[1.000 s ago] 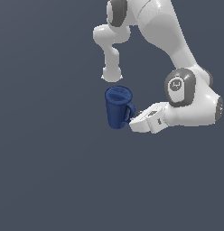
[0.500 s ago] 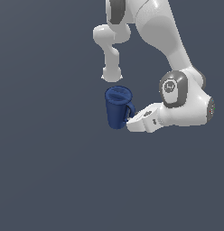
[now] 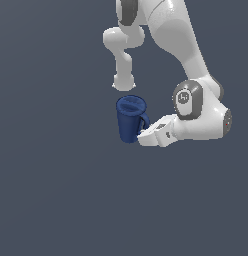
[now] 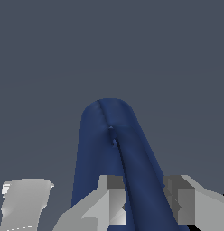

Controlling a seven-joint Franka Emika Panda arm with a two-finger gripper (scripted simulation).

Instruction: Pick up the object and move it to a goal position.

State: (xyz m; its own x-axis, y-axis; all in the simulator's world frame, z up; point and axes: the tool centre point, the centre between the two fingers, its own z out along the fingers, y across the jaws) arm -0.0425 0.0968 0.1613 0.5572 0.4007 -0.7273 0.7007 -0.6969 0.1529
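The object, a tall dark blue mug, stands upright in the middle of the exterior view with its loop handle turned toward the exterior view's right. My gripper reaches in level from that side at the handle's lower part. In the wrist view the mug fills the middle and its handle ridge runs down between my two grey fingers. The gripper is still open, with its pads on either side of the handle.
The white arm's links bulk on the exterior view's right, and a white arm segment hangs just above the mug's rim. Everything else is a plain dark grey-blue ground.
The hand and wrist have edged toward the exterior view's left, closer against the mug's handle. The mug has stayed in place.
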